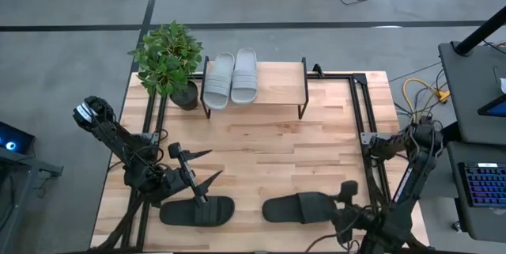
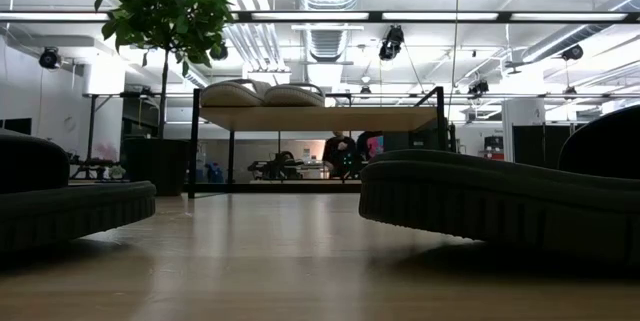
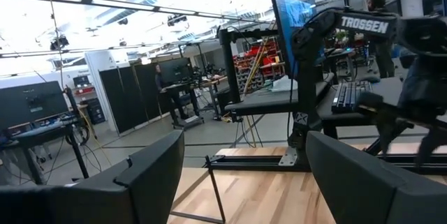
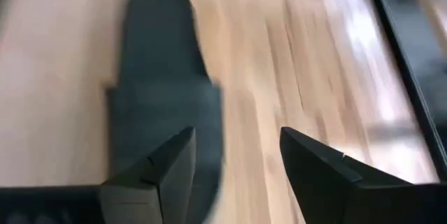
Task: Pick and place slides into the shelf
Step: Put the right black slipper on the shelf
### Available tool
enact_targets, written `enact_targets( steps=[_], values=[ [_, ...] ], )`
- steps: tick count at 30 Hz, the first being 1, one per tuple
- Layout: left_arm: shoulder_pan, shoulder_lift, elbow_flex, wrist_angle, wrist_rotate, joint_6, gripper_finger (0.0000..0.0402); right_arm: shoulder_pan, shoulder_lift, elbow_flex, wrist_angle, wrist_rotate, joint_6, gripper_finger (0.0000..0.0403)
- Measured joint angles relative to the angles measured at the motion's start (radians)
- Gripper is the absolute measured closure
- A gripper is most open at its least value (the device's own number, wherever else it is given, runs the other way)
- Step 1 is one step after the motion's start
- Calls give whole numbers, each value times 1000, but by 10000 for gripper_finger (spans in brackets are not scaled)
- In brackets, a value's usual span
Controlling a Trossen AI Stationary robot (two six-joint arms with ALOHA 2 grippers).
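Slides first: two light grey strap sandals (image 1: 231,78) sit side by side on the low wooden-topped, black-legged shelf (image 1: 277,86). Two black ones lie on the tabletop (image 1: 277,159), left (image 1: 198,210) and right (image 1: 299,206). Right hand (image 4: 234,165) is spread just beside its slide, gripping nothing. Left hand (image 1: 204,167) gapes empty above the left slide.

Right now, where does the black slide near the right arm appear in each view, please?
High view: the right black slide lies at the near table edge, right of centre, beside the right gripper.
Low view: the large dark shape at the right.
Left wrist view: not in it.
Right wrist view: on the wood beyond the open fingers.
Shared landmark: the shelf, with two grey slides on top; also in the low view.
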Motion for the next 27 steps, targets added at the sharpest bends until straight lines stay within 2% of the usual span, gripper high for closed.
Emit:
enact_targets(
  steps=[2,7,13,23,27],
  values=[
    [0,0,0,0,0,0,118,10,21,20,-70,-56,84,202],
    [0,0,0,-1,0,-5,118,48,55,4,-28,-100,98,212],
    [0,1,-1,-1,-1,-7,118,88,116,-8,-15,-92,121,221],
    [0,2,-2,-1,-1,-7,118,89,260,-14,-14,-81,104,225],
    [0,2,-2,-2,-1,-7,118,88,308,-14,-12,-34,98,227]
  ],
)
